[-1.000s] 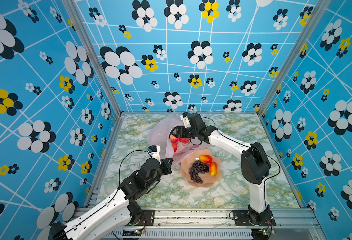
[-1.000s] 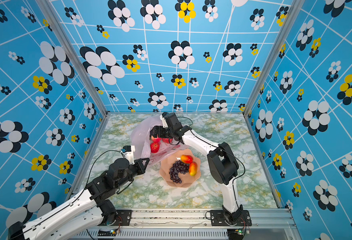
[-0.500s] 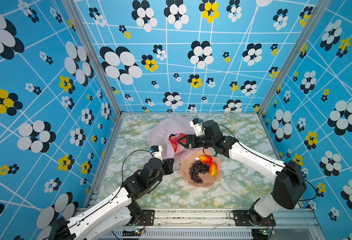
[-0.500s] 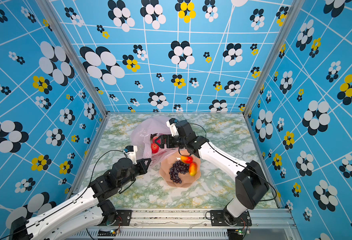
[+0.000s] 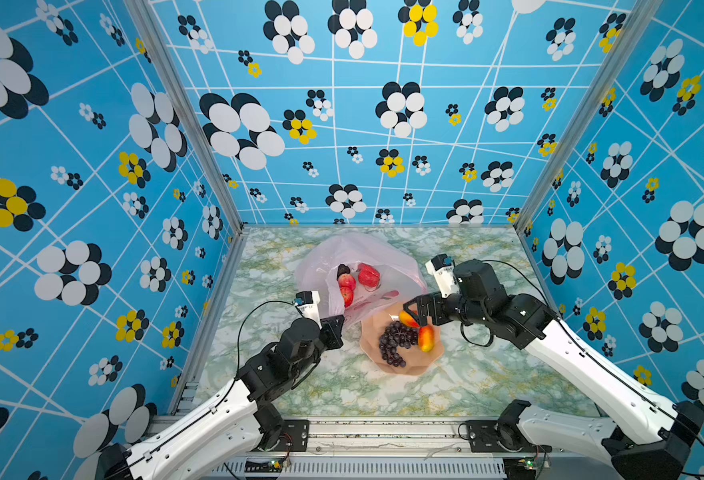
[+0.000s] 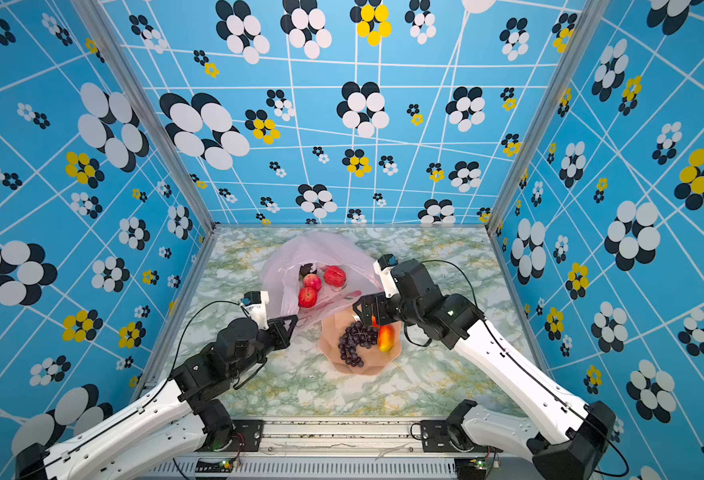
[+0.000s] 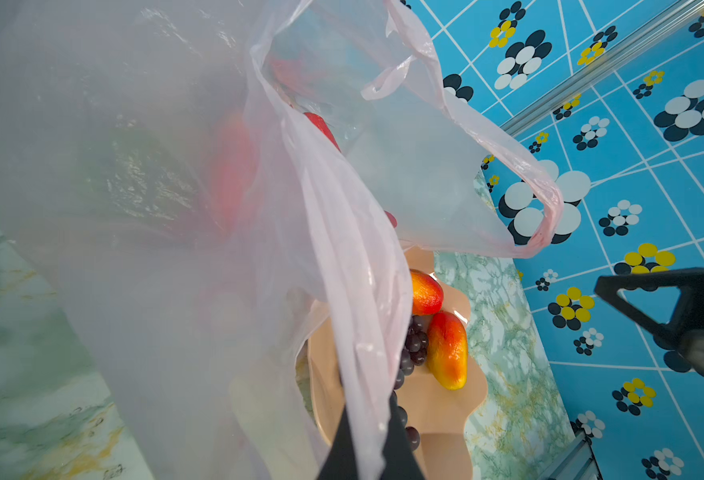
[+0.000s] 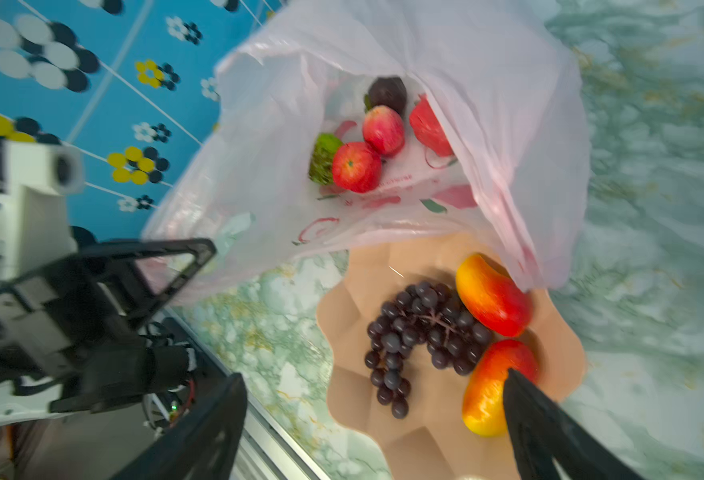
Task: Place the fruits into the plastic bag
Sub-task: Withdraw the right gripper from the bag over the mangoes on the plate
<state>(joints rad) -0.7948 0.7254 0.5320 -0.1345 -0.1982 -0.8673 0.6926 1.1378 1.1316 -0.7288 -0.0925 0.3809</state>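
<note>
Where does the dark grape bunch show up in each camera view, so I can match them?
A top view: grape bunch just below centre, in the peach bowl.
A top view: grape bunch likewise just below centre, in the bowl.
Left wrist: grape bunch partly hidden behind the plastic bag, beside the mangoes.
Right wrist: grape bunch fully visible, beside the mangoes.
Shared landmark: the bowl, in all four.

The bench (image 5: 487, 374) has a green-and-white marbled surface. Two items rest directly on it: a translucent pale-pink plastic bag (image 5: 383, 253) at rear centre, and a peach-coloured scalloped bowl (image 5: 418, 365) just in front of it. The bag's near edge overlaps the bowl's far rim.
</note>
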